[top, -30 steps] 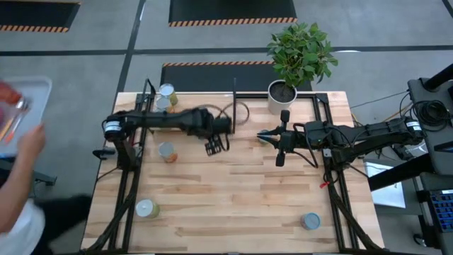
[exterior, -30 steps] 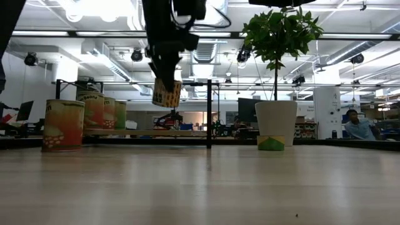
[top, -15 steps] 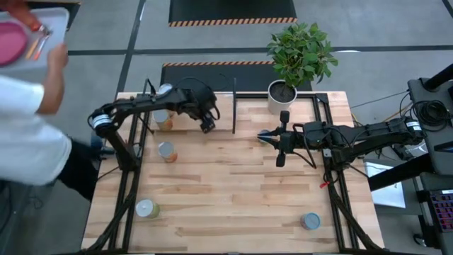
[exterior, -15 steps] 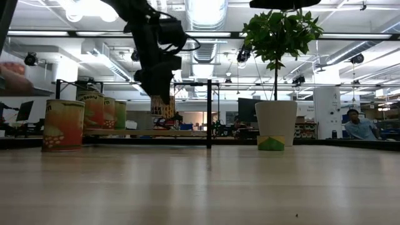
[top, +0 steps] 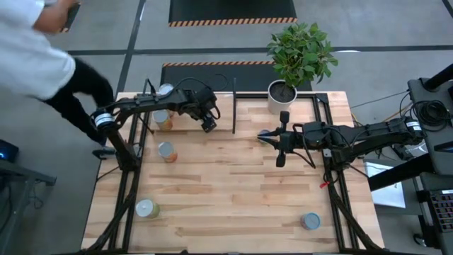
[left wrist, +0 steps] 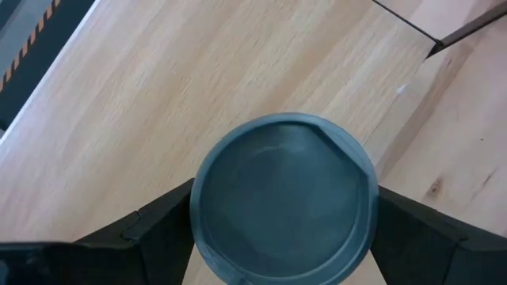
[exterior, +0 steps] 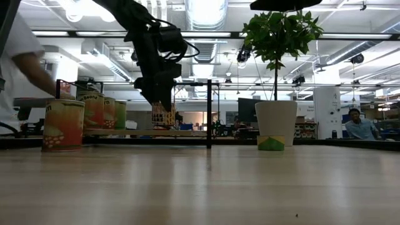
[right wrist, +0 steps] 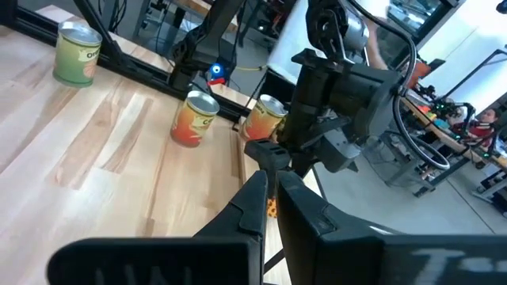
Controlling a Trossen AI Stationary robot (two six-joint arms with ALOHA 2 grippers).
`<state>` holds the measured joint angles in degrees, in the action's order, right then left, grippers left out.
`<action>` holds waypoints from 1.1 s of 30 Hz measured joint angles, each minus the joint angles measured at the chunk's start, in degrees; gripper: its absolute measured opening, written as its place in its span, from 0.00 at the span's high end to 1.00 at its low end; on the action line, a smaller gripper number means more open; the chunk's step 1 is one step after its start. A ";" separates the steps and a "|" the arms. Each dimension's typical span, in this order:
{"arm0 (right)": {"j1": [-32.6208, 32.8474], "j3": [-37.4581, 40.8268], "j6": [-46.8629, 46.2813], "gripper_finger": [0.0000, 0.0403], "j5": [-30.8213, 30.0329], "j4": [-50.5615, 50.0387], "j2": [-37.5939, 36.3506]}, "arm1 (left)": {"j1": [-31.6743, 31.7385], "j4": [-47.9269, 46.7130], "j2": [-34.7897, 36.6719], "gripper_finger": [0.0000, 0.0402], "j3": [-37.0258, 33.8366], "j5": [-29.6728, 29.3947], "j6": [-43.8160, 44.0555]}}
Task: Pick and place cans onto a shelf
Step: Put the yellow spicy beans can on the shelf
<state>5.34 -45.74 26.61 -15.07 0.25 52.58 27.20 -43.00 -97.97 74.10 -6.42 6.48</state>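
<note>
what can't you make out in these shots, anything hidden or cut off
- Held can: left wrist view shows only its top; the left end effector covers it from above, and the side label is unreadable in the low view.
- Whether that can touches the shelf: unclear.
- Person: cut off by the high view's edge.

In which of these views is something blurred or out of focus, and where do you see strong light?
Low view: bright ceiling lamps glare at the top, and the near wooden tabletop is soft. Left wrist view: the round blue-grey can top between the dark left gripper's fingers is slightly soft. Right wrist view: the shut right gripper close to the lens is blurred; the orange-labelled cans beyond are sharper.
</note>
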 joint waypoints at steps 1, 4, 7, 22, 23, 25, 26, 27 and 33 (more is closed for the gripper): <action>0.00 0.00 -0.01 0.96 0.00 0.00 0.00 | 0.00 0.02 0.00 0.26 0.01 0.00 0.00; 0.00 0.00 -0.08 0.96 0.00 0.00 0.00 | 0.00 0.75 -0.05 0.26 0.01 0.00 0.01; 0.00 0.00 -0.33 0.96 0.00 -0.02 0.00 | 0.00 1.16 -0.23 0.26 -0.01 -0.02 0.00; 0.00 0.00 -0.46 0.96 -0.02 -0.44 0.00 | 0.00 3.05 -0.31 0.26 -0.01 -0.02 0.02; 0.00 0.00 -0.46 0.96 -0.02 -0.44 0.00 | 0.00 3.06 -0.31 0.26 -0.01 -0.02 0.02; 0.00 0.00 -0.46 0.96 -0.04 -0.46 0.00 | 0.00 3.11 -0.31 0.26 -0.01 -0.02 0.08; 0.00 0.00 -0.46 0.96 -0.04 -0.49 0.00 | 0.00 3.13 -0.31 0.26 -0.02 -0.02 0.26; 0.00 0.00 -0.46 0.96 -0.04 -0.52 0.00 | 0.00 3.19 -0.31 0.26 -0.07 -0.02 0.50; 0.00 0.00 -0.48 0.96 -0.08 -1.02 0.00 | 0.00 3.74 -0.31 0.26 -1.56 -0.03 1.53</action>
<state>5.34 -45.74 26.13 -15.15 -0.77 52.58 27.20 -39.25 -98.28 72.54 -6.45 8.01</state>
